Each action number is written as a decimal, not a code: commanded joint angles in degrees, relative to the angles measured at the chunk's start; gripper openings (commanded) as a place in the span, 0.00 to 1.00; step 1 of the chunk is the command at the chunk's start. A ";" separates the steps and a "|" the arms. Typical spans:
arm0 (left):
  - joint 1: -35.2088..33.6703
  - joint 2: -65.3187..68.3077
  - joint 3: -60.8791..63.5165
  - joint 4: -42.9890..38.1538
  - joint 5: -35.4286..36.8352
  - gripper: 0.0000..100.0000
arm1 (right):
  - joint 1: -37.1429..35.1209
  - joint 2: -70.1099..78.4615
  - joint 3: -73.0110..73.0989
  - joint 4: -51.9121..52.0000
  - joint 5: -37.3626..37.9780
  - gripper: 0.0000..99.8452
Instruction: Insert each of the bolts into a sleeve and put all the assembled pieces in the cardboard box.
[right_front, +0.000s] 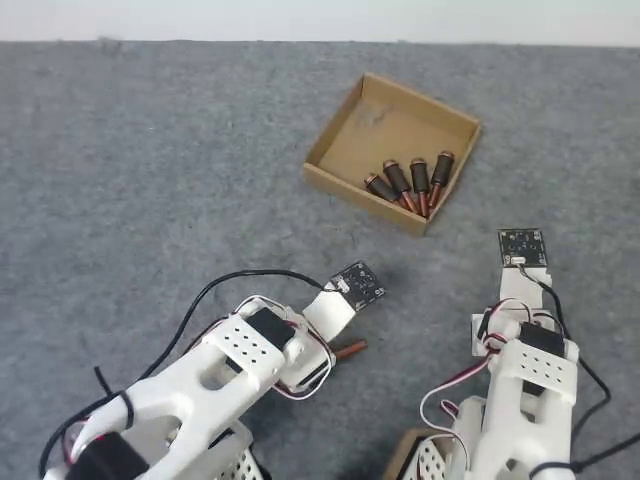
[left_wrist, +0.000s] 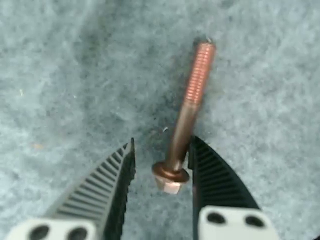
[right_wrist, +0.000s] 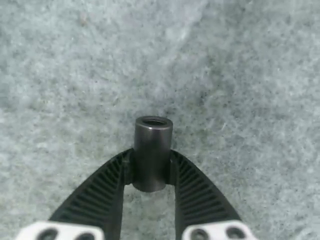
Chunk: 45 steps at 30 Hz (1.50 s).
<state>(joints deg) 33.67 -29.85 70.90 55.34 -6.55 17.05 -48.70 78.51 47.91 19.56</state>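
Note:
A copper bolt lies on the grey carpet between the fingers of my left gripper, which stands open. Its flanged head sits close to one finger, and a gap shows to the other. In the high view the bolt's threaded end pokes out from under the left arm. My right gripper is shut on a dark metal sleeve, held upright with its bore facing outward. The cardboard box stands at the far middle-right with several assembled pieces inside along its near wall.
Grey carpet covers the whole table. The right arm rests at the near right, the left arm at the near left. Open carpet lies between the arms and the box.

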 joint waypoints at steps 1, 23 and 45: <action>-0.79 0.26 -0.31 -0.88 -0.97 0.16 | 0.22 -0.31 -0.26 -0.75 0.79 0.01; -4.75 10.46 -4.53 1.05 -12.75 0.16 | 0.22 -0.40 -0.26 -0.66 0.79 0.01; -13.10 21.36 -26.42 17.85 -3.60 0.15 | 0.22 -0.40 -0.18 -0.57 2.29 0.01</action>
<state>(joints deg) 20.31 -8.13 47.96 69.93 -12.44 17.05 -48.70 78.51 47.91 20.97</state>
